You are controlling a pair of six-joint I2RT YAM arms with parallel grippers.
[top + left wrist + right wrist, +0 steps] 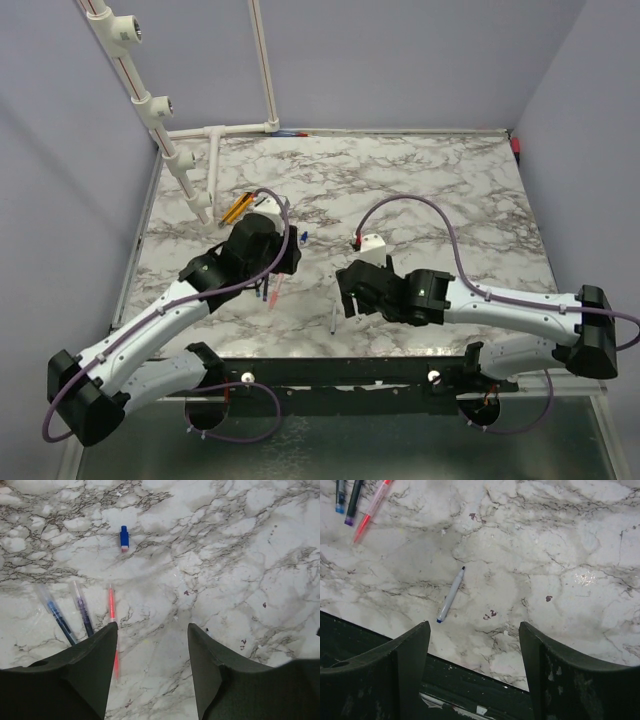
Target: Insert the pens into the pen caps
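A red-pink pen (113, 630), a dark purple pen (82, 612) and a blue pen (57, 616) lie side by side on the marble table, just left of my left gripper (152, 627). The gripper is open and empty, and its left finger covers part of the red pen. A blue pen cap (124, 538) lies apart, farther ahead. A whitish pen with a blue end (451, 595) lies ahead of my right gripper (475, 625), which is open and empty above the table's near edge. In the top view both grippers, left (285, 262) and right (348, 295), hover low mid-table.
A yellow-and-black flat tool (237, 208) lies behind the left arm near a white pipe frame (215, 165). A small white bracket (370, 242) sits on the right gripper. The table's dark front edge (470, 680) runs under the right gripper. Purple walls enclose the table.
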